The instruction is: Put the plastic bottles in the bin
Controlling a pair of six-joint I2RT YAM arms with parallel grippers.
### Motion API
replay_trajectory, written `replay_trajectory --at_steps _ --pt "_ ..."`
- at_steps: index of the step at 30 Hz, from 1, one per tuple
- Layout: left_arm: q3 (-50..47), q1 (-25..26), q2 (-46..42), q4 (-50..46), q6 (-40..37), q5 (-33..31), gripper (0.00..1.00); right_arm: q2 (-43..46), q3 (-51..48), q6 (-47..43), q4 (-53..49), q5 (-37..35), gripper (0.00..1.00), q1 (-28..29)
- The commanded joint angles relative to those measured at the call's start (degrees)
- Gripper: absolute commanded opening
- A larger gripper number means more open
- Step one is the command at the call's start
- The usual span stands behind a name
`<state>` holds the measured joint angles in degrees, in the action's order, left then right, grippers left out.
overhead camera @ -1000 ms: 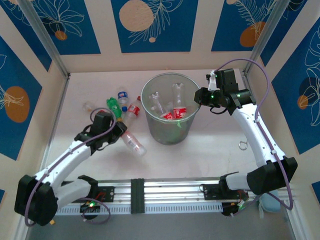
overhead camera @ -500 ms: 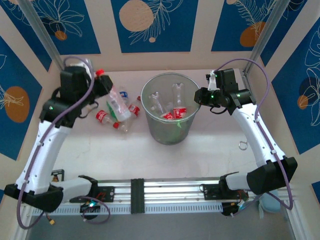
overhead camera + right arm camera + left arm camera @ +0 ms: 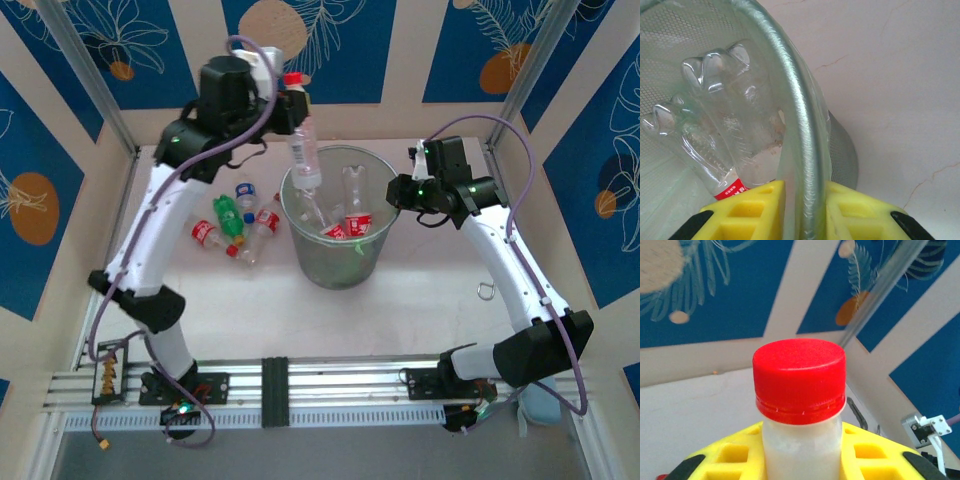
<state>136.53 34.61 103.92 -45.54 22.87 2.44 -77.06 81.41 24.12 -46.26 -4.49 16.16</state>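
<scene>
Bottle (image 3: 306,160) in left gripper (image 3: 296,100) above bin rim (image 3: 345,149), right gripper (image 3: 401,191) astride rim

The top camera looks steeply down from the near side over the whole surface (image 3: 430,300). The left wrist camera sits tight behind a bottle (image 3: 800,380), facing the walls (image 3: 715,315). The right wrist camera hugs the bin (image 3: 800,125) rim. The top view shares both.

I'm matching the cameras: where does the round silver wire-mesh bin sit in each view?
Top external: the round silver wire-mesh bin stands at centre, the right gripper on its right rim.
Right wrist: its rim arcs from the top edge down between the yellow pads.
Shared landmark: the clear upturned bottles inside it.
</scene>
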Motion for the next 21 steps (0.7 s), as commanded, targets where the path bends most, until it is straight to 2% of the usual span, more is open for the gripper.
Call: replay_trajectory --at_steps 1,5,13,21 --pt "1.9 2.3 3.5 -2.4 -1.8 2.1 0.11 -1.1 0.6 -0.8 -3.4 2.0 0.24 1.4" --pt "-0.7 4.7 5.9 -3.6 -1.8 1.8 0.11 -1.1 0.9 -0.9 -3.6 1.8 0.24 1.5" --pt "-24.8 6.1 1.2 8.9 6.1 3.7 0.04 -1.4 0.9 -0.9 -3.6 1.5 0.24 1.9" --pt "-37.9 6.6 -0.8 16.8 11.8 4.5 0.04 -1.9 1.0 -0.7 -3.5 1.0 0.24 2.3"
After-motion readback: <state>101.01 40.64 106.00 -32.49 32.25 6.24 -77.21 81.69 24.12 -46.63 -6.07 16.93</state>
